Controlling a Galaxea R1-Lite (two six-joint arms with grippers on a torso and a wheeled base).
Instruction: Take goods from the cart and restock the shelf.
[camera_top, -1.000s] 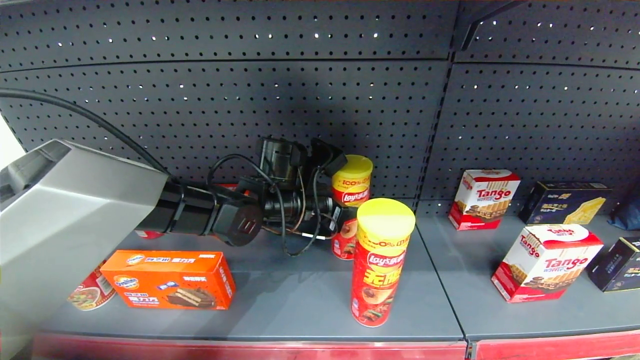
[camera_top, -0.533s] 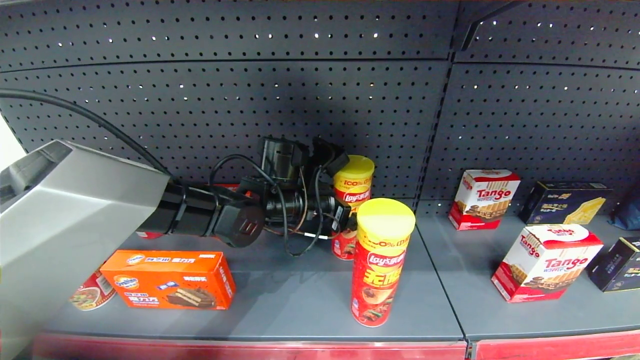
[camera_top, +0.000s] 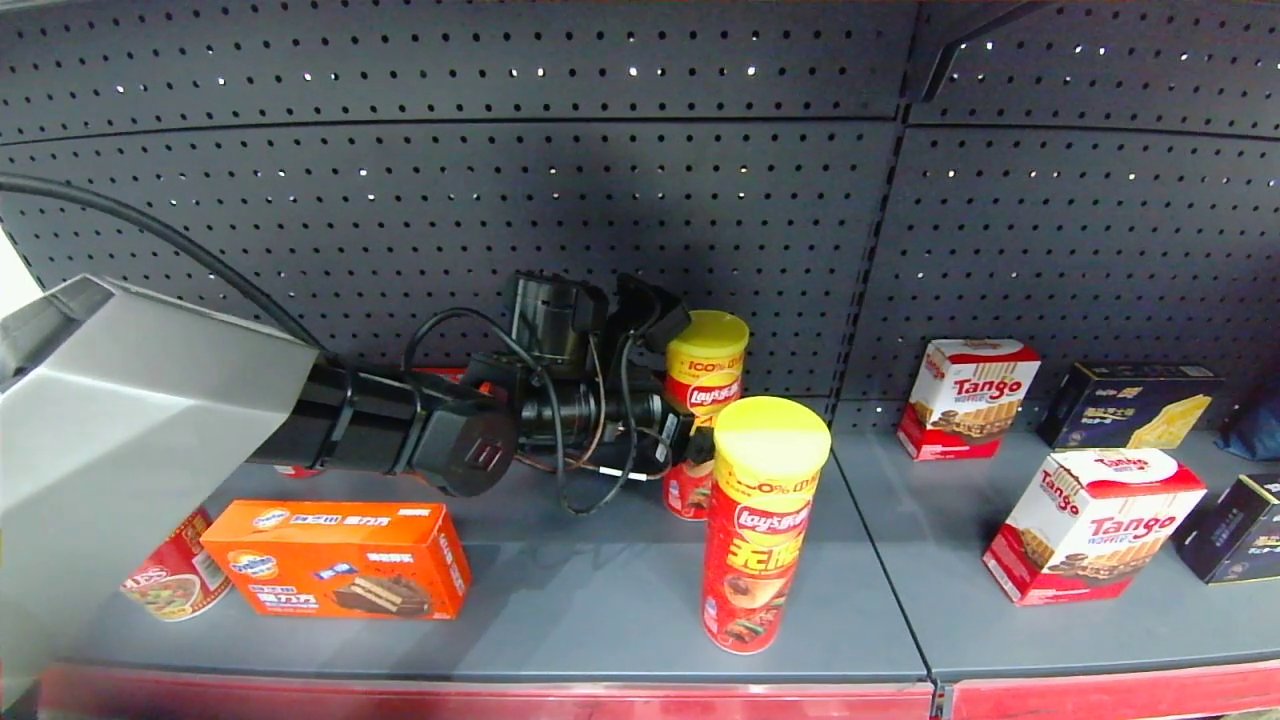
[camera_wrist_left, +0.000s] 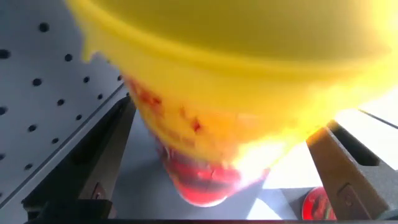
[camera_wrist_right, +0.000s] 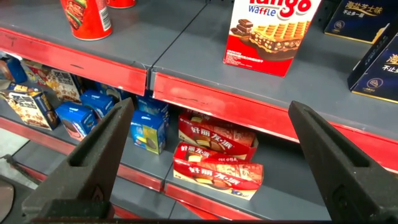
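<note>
The back can (camera_top: 707, 375) stands upright deep on the shelf (camera_top: 600, 590), between the fingers of the left gripper (camera_wrist_left: 227, 118); these are apart, with a gap on one side; I judge the arm should draw straight back, level, not brushing the front can (camera_top: 765, 520); the right gripper (camera_wrist_right: 211, 106) hangs spread, empty.

Shelf (camera_top: 600, 590) is matt metal, back panel (camera_top: 500, 200) perforated; chip tube (camera_top: 755, 560) glossy under a smooth plastic lid (camera_top: 771, 429).

Base of rear chip can (camera_top: 706, 372) partly behind front can (camera_top: 764, 520)
</note>
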